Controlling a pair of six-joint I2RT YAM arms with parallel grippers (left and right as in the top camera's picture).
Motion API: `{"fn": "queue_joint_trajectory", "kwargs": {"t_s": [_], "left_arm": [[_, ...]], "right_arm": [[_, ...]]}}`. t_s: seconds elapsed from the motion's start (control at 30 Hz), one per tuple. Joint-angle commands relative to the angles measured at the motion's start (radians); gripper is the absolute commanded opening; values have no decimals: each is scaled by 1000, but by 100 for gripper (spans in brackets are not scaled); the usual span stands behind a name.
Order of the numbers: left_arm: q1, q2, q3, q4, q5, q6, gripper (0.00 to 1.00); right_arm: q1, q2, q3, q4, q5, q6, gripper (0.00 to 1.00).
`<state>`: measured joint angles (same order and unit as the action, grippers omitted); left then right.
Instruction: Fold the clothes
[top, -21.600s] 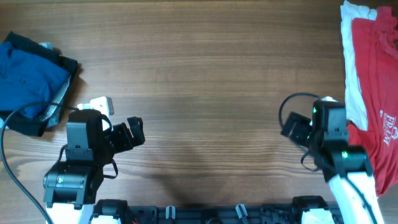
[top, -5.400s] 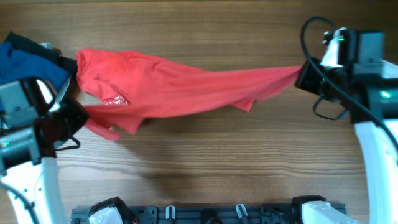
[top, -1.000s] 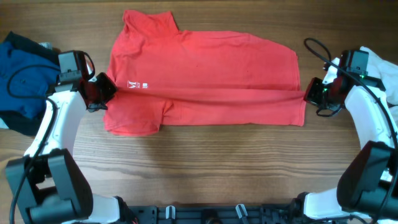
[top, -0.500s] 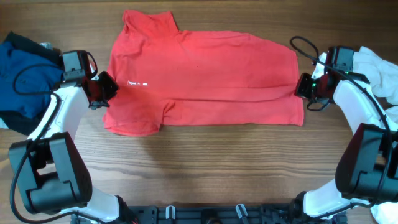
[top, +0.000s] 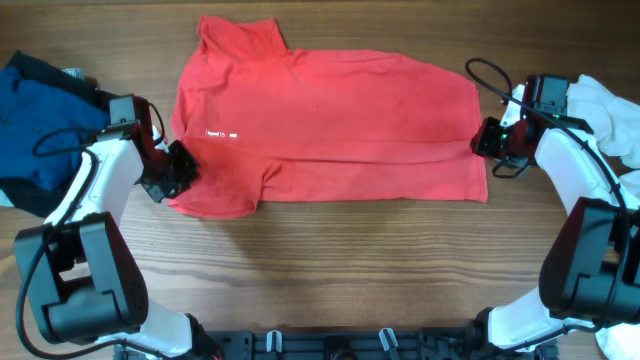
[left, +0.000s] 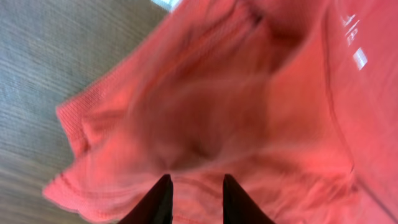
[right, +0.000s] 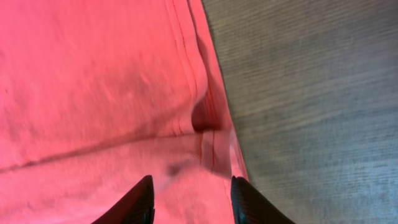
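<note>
The left gripper (top: 180, 166) sits at the 9 o'clock edge of the red shirt (top: 330, 120), over the sleeve (top: 215, 192). In the left wrist view its 2 fingers (left: 163, 200) stand partly apart, tips over rumpled red cloth, and nothing is clamped between them. Whether the tips touch the cloth cannot be told.

The right gripper (top: 486, 140) is at the shirt's 3 o'clock edge. In the right wrist view its fingers (right: 140, 202) are spread wider than the left pair, with cloth lying loose in the gap, so it holds nothing either.

The shirt lies spread on the table (top: 330, 275), filling the middle toward 12 o'clock. A long crease (top: 380, 156) runs across it from 9 to 3 o'clock, between the 2 grippers. Its 6 o'clock border is fairly straight from the sleeve to the right corner. A small white print (top: 222, 134) shows near the left gripper. At the right edge the stitched hem (right: 193, 68) buckles into a small dark pocket (right: 203, 116), with bare wood just beyond at 3 o'clock. The sleeve's ribbed cuff (left: 69, 119) curls up beside bare wood at 9 o'clock.

A blue garment (top: 45, 125) lies at the table's 9 o'clock end, near the left arm. White cloth (top: 605, 110) lies at the 3 o'clock end, beside the right arm. Bare wood runs across the table at 6 o'clock of the shirt.
</note>
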<state>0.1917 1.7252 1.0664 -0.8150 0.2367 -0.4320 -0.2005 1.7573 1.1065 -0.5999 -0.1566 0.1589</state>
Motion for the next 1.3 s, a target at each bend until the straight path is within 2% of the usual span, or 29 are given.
{"fn": "queue_joint_trajectory", "kwargs": {"t_s": [0.0,0.23,0.27,0.3,0.37,0.4,0.63,0.8,1.0,1.17,1.27], "left_arm": [[0,9,-2,-70,37,9,27],[-18,9,-2,-111,77,92,25],[-34,9,-2,-109,84,110,25],[-62,9,-2,-106,89,129,25],[-114,9,-2,-93,85,142,26],[-145,9,-2,-82,84,145,26],[-347,9,-2,-14,-68,163,37],[-397,16,-2,8,-160,163,42],[-398,56,-2,48,-160,163,42],[-399,109,-2,55,-156,163,35],[-399,109,-2,52,-155,163,34]], "right_arm": [[7,21,-2,-45,-1,-3,44],[7,21,-2,-90,-37,-3,44],[7,21,-2,-110,-49,-3,40],[7,21,-2,-152,-48,-2,31],[7,21,-3,-206,-48,-2,19],[7,21,-5,-220,-48,-2,18],[7,21,-109,-145,-48,-2,17],[7,21,-166,-88,-55,-3,14],[7,21,-166,-85,-55,-2,13],[7,21,-166,-85,-55,-2,13],[7,21,-166,-85,-55,-2,13]]}}
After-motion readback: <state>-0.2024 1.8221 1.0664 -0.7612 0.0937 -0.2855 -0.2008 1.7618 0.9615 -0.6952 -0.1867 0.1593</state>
